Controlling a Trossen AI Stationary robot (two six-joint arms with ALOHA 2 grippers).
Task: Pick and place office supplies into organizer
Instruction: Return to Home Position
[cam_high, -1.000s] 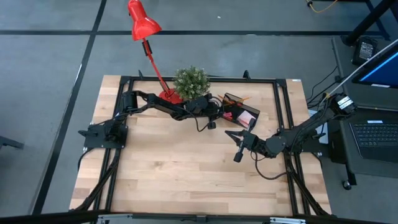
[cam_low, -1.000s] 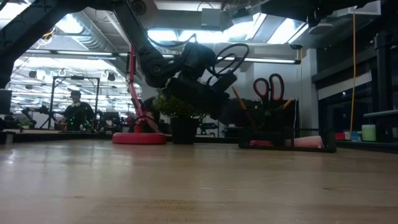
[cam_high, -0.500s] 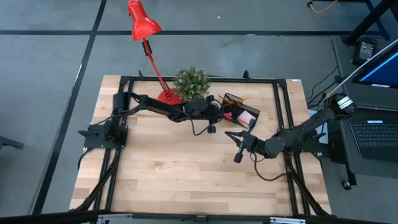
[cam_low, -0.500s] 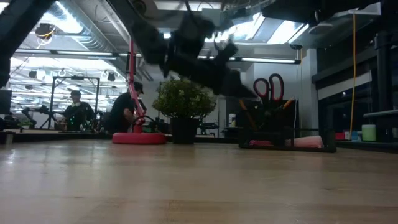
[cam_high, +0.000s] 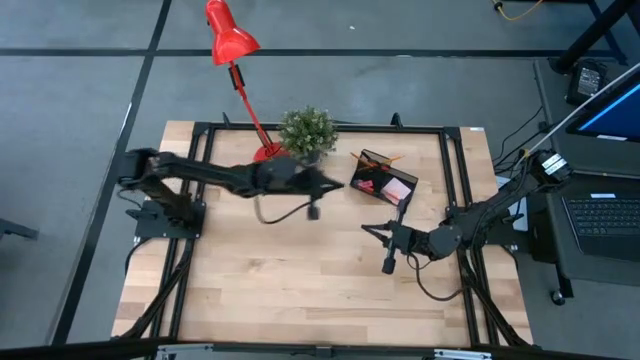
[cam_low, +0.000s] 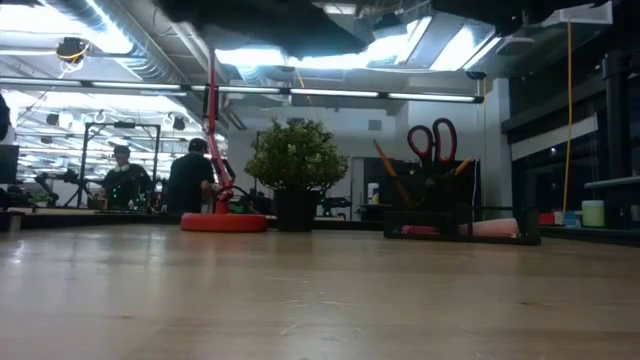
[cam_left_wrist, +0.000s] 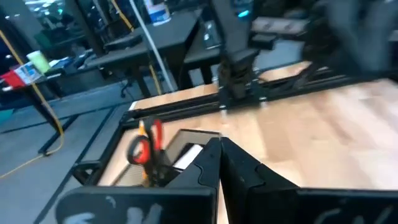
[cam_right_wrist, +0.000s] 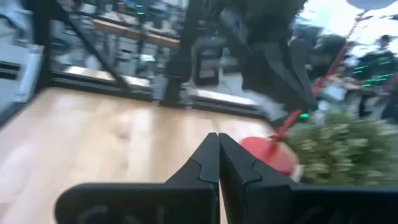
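Even overhead light covers the pale wooden table (cam_high: 280, 290) in the high view, shadows soft and faint. At table height, bright ceiling strip lights (cam_low: 330, 93) glare from behind, turning the bushy green potted plant (cam_low: 296, 160) and low black desk organizer (cam_low: 440, 205) into dark silhouettes.

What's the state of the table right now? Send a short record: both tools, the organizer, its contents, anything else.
left tool: shut, empty, raised over the table near the plant
right tool: shut, empty, over bare table, apart from the organizer
organizer: back of the table, right of the plant
contents: scissors and pencil upright, pink pad lying flat
other: red lamp left of the plant
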